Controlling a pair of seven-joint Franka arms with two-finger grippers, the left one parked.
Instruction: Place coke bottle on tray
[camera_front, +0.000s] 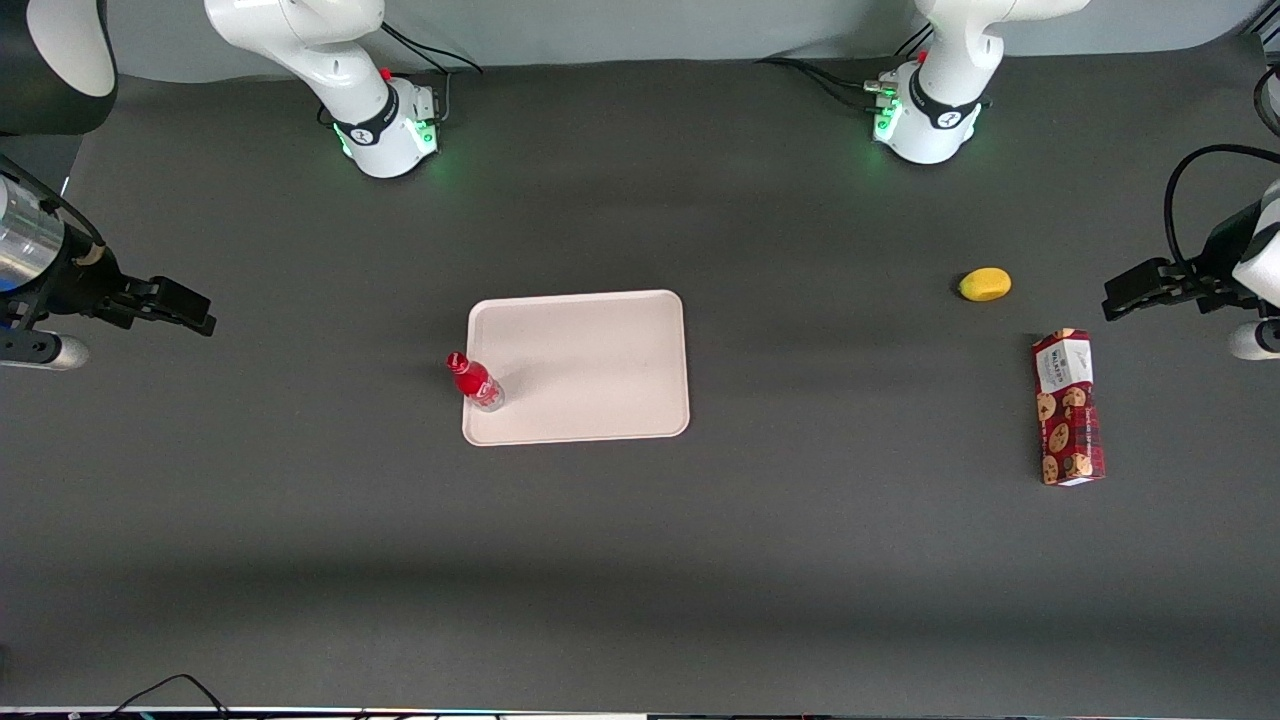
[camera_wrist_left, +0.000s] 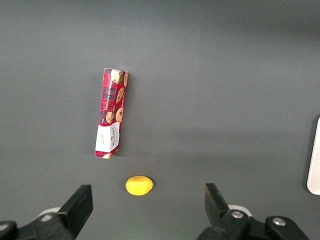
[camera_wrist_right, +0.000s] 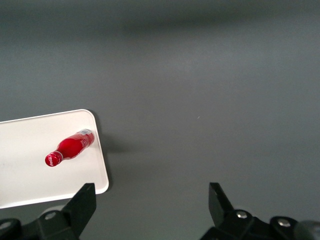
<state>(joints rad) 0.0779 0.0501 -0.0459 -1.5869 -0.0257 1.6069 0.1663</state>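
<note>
The bottle (camera_front: 475, 381) lies on the tray (camera_front: 600, 370), at its edge toward the working arm. The gripper (camera_front: 185, 305) hangs released and empty, well apart. Placement looks done; nothing seems left but parking.

lemon (camera_front: 985, 284) on table (camera_front: 800, 560) | cookie box (camera_front: 1068, 407) lying flat near it, nearer the front camera

We're looking at a robotics lab: two white arm bases (camera_front: 385, 125) glowing green on a dark matted table (camera_front: 640, 560).
</note>
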